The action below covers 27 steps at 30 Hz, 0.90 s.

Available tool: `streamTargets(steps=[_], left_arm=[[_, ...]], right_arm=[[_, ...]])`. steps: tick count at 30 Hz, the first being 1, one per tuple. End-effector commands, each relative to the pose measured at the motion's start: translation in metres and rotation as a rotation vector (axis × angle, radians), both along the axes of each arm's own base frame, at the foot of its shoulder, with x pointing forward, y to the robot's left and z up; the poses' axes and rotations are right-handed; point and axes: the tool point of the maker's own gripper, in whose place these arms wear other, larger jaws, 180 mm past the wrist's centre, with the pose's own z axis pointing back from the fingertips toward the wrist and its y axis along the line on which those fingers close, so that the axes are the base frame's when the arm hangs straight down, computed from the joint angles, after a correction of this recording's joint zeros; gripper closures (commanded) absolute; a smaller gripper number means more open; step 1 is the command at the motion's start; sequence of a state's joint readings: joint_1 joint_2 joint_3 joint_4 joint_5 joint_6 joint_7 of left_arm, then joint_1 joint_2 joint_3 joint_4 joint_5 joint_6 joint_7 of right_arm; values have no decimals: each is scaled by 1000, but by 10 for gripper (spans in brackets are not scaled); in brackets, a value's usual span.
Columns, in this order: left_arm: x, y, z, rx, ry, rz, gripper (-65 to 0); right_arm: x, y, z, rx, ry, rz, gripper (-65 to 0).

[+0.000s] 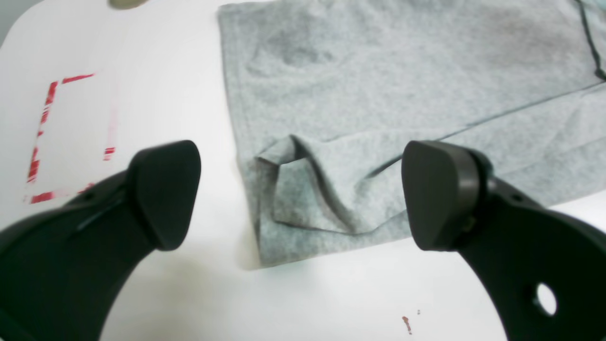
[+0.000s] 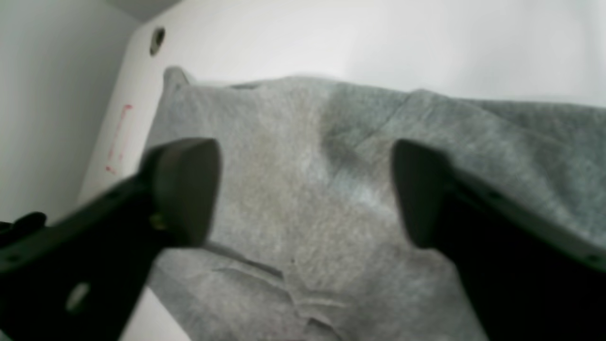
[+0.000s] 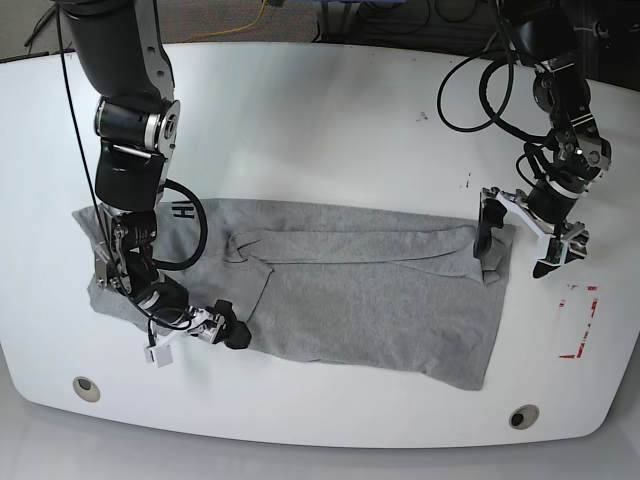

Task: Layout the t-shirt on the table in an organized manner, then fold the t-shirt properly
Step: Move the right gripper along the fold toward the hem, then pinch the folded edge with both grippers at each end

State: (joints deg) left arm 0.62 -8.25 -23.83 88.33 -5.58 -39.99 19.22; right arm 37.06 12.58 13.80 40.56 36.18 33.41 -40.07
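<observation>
The grey t-shirt (image 3: 350,290) lies spread lengthwise across the white table (image 3: 320,120), with a fold running along its upper part. Some black lettering (image 3: 183,210) shows beside the arm on the left. My left gripper (image 1: 303,194) is open just above a crumpled, folded-over corner of the t-shirt (image 1: 303,189); in the base view this gripper (image 3: 522,238) sits at the garment's right end. My right gripper (image 2: 303,194) is open over rumpled fabric (image 2: 303,156) with nothing between its fingers. In the base view it (image 3: 222,322) is low at the shirt's front left edge.
A red rectangular outline (image 3: 580,325) is marked on the table right of the shirt, also visible as red marks (image 1: 47,137) beside the left finger. Round holes (image 3: 85,387) (image 3: 518,417) sit near the front edge. Black cables (image 3: 480,90) hang by the arm on the right.
</observation>
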Motion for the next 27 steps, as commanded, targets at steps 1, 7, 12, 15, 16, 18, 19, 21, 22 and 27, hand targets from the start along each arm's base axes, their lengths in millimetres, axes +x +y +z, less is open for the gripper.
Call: streamTargets(steps=[1,7,12,15,16,18,19,21,22,27], left_arm=[[8,2,22,0,-72,-4,-650],[10,7,36,17,-108,2,-650],[11,19,54,35,-157,34,-650],[15,22,64,39,-184,42,-650],[16,22,66,39,-188,42,-650],[16,22,67,41,-191,41,-650],[16,24,68,48,-193,41,-650],[17,25,72,56,-200,39,-650],[17,25,73,58,-203,39,-650],[17,24,74,60,-204,35,-650]], right_arm=[[19,-26,41,-32,-102,-46,-600],[-6,-67,56,-191,-156,-53,-600],[-38,-103,62,-337,-175,-78,-600],[-57,-125,60,-414,-162,-96,-600],[-63,-130,57,-431,-152,-100,-600],[-75,-143,53,-462,-150,-117,-598],[-81,-150,51,-473,-149,-128,-595],[-92,-163,44,-489,-142,-153,-578],[-98,-171,40,-502,-142,-166,-566],[-112,-191,15,-578,-93,-180,-545]])
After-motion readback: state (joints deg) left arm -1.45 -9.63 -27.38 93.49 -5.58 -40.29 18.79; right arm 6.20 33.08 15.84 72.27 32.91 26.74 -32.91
